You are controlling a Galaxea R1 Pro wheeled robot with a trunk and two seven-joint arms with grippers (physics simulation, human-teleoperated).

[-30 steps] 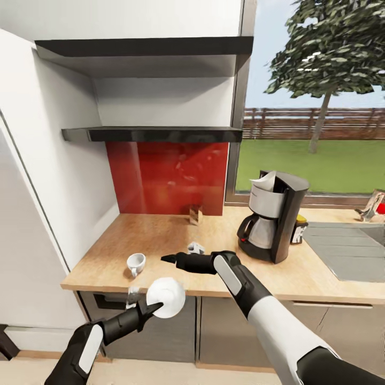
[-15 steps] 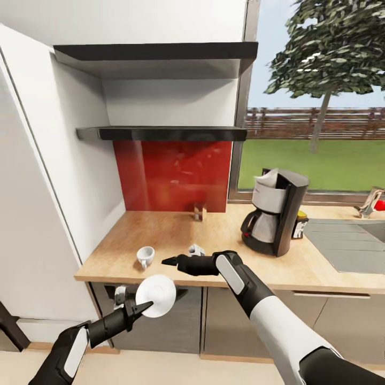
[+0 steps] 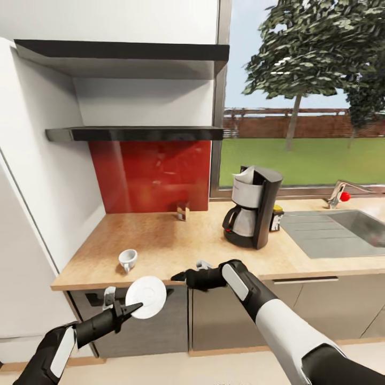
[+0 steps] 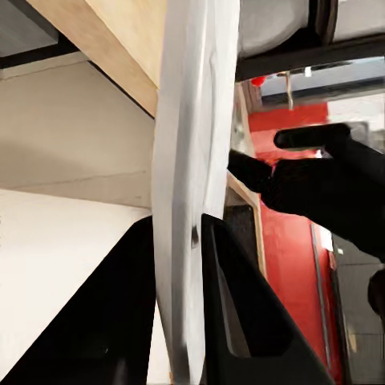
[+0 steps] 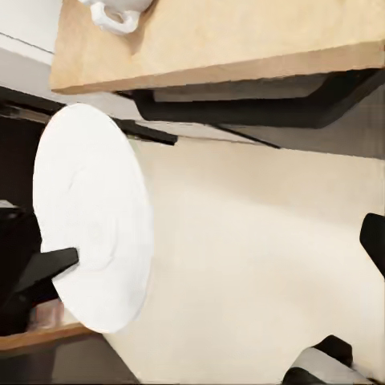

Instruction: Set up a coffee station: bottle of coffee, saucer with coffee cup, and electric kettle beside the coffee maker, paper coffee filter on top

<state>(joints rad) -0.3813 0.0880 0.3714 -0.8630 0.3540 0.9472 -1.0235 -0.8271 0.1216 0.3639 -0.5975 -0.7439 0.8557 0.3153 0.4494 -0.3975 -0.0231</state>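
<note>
White saucer sits clamped in my left pincer at lower left, below the desk edge; my right pincer's state I cannot tell

My head camera looks forward and down from in front of the kitchen countertop, taking in shelves, window and both my arms. My left wrist camera sits very close behind the saucer — seen edge-on between my fingers. My right wrist camera looks down past the counter edge to the floor, sharing that saucer and the coffee cup.
</note>
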